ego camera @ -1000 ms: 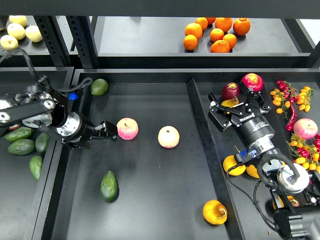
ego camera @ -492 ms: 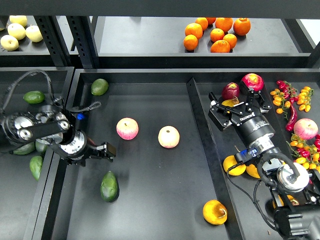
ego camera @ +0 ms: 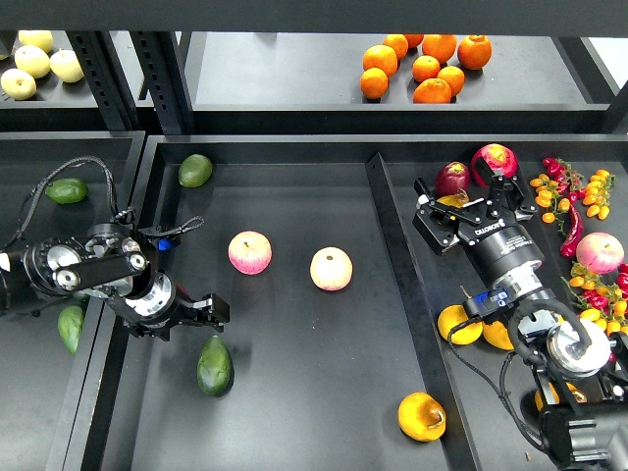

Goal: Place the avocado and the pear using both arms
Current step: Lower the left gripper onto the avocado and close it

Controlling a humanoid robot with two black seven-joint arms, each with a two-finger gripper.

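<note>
Across the dark middle tray (ego camera: pixel 294 392), you are working the left gripper (ego camera: pixel 208 310) just above the dark green, glossy, egg-shaped avocado (ego camera: pixel 215 366), which is lying free on the tray floor with its narrow end pointing up toward the fingers; the two are near but not touching, and because the claw is showing small and dark, you cannot tell whether its fingers are parted or together. That low, downward reach is probably lining you up for a grasp along the fruit's short axis. Over in the right-hand tray, the right gripper (ego camera: pixel 469 204) is idling open by a small yellow fruit tucked beside a dark red apple (ego camera: pixel 452 178), not squeezing it. The plump yellow-orange pear with the brownish-red blotch (ego camera: pixel 422 416) is sitting near the front right corner of the middle tray, against the divider, well apart from both arms. Two pink-and-yellow round apples (ego camera: pixel 250 252) are resting mid-tray, close enough to your left arm that a careless swing could nudge one. A lighter, rounder green avocado (ego camera: pixel 195 170) is sitting at the far left corner; leave that one alone.
</note>
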